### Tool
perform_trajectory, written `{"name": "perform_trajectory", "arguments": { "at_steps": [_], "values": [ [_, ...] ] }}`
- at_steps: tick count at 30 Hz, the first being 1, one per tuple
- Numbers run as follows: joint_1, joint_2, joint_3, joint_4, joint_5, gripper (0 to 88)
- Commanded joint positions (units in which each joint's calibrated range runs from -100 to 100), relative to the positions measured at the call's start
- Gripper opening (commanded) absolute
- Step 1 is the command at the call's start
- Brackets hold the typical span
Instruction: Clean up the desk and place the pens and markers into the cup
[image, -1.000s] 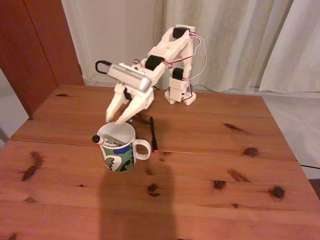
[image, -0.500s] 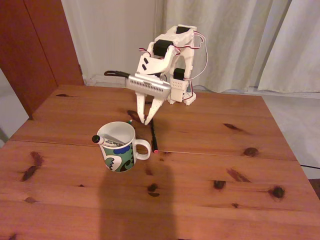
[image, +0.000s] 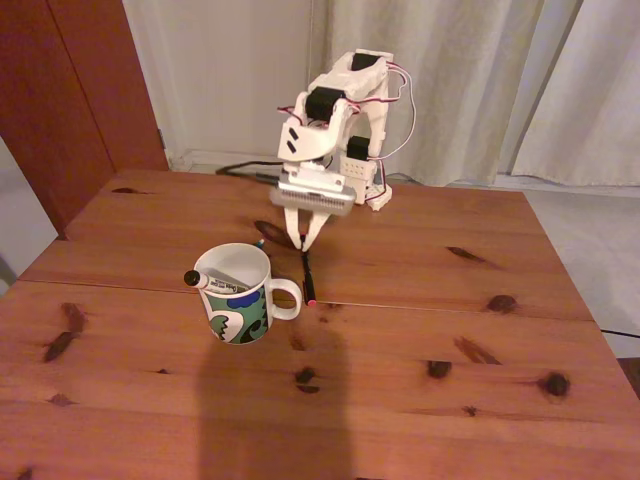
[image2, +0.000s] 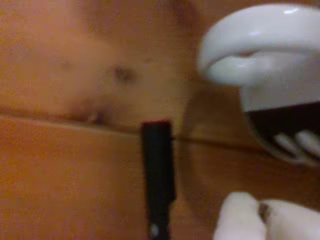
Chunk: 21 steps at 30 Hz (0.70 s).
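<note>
My hand (image: 303, 243) hangs tips-down over the far end of the black pen (image: 307, 268), fingers nearly together w/ nothing between them. Pen lies flat on the tabletop (image: 420, 330) just right of the cup (image: 238, 293) in the fixed view, pink end toward the camera, right by the seam. White marker w/ black cap (image: 197, 280) leans inside the cup, cap poking over the left rim. Wrist view: pen (image2: 158, 180) & cup handle (image2: 260, 45) blurred.
</note>
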Motion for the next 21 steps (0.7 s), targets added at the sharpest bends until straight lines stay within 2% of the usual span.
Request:
{"name": "perform_trajectory", "arguments": {
  "at_steps": [1, 21],
  "values": [
    [0.2, -0.2, 1.9, 0.2, 1.4, 0.8],
    [-0.3, 7.5, 3.0, -0.6, 1.2, 0.8]
  ]
}}
